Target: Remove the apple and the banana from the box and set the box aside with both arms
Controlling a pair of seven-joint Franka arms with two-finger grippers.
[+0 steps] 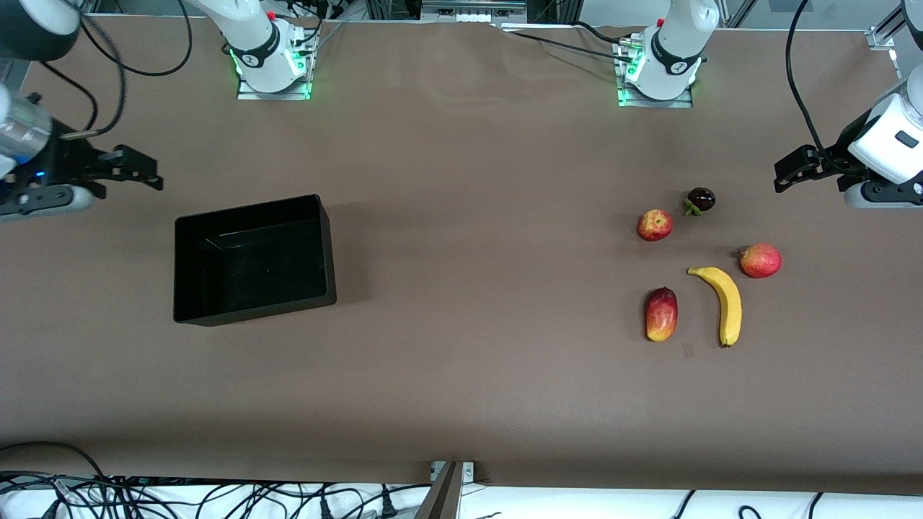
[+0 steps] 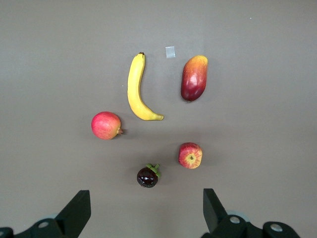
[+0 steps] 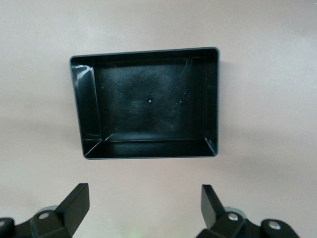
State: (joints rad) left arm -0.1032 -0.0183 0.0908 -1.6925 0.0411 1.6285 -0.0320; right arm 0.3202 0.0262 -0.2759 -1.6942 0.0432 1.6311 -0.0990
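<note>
The yellow banana [image 1: 725, 303] lies among the fruits toward the left arm's end of the table. The small red-yellow apple [image 1: 655, 225] lies farther from the front camera than the banana. Both also show in the left wrist view, the banana [image 2: 136, 89] and the apple [image 2: 190, 155]. The black box [image 1: 252, 311] stands empty toward the right arm's end and also shows in the right wrist view [image 3: 86, 109]. My left gripper [image 1: 789, 173] [image 2: 146, 215] is open and empty, up over the table edge beside the fruits. My right gripper [image 1: 140, 169] [image 3: 143, 208] is open and empty, up beside the box.
A redder round fruit [image 1: 761, 260], an oblong red-yellow mango [image 1: 661, 313] and a small dark purple fruit with green leaves [image 1: 700, 200] lie around the banana and apple. Brown table between box and fruits. Cables hang along the front edge.
</note>
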